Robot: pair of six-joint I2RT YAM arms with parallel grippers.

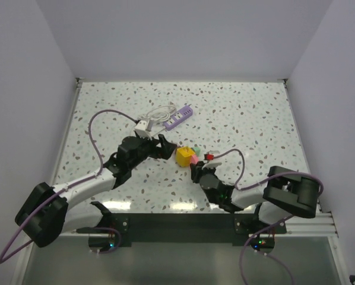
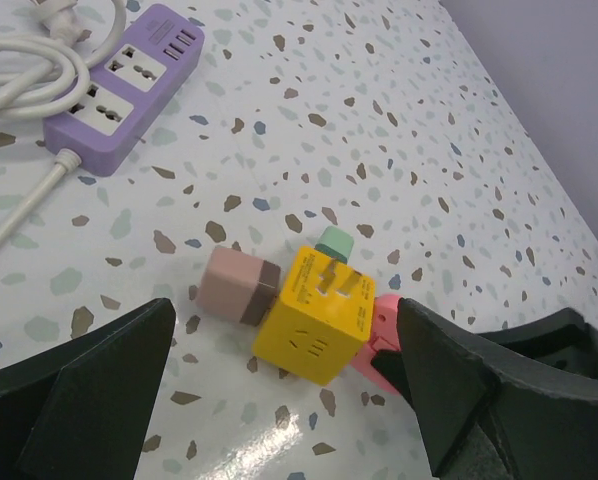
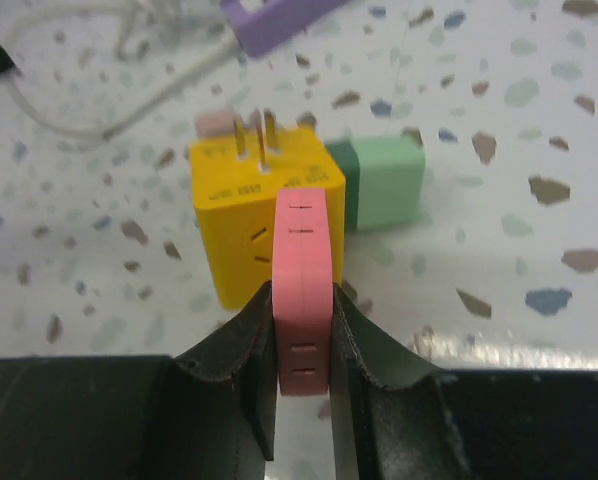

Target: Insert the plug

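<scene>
Speckled bench (image 1: 254, 119): we are finding it carrying every item listed.

Left arm (image 1: 88, 184): reaching in low toward mid-bench. Its pincer (image 1: 164, 147) is standing wide open, gripping nothing, just short of the yellow cube adapter (image 2: 317, 315).

Right arm (image 1: 254, 196): stretching in from the right. Its pincer (image 3: 303, 300) is clamping the pink plug (image 3: 303, 240).

Purple power strip (image 2: 124, 85): lying farther back, with a white cable (image 2: 39, 75) coiling beside it.

Yellow cube adapter: sitting mid-bench, metal prongs sticking up.

Pink plug: we are seeing its far end pressing against the cube's near face.

Green plug (image 3: 384, 185) and mauve plug (image 2: 237, 285): touching other cube faces.

power strip (image 1: 180, 117) behind cube (image 1: 185, 156) (well apart)
</scene>
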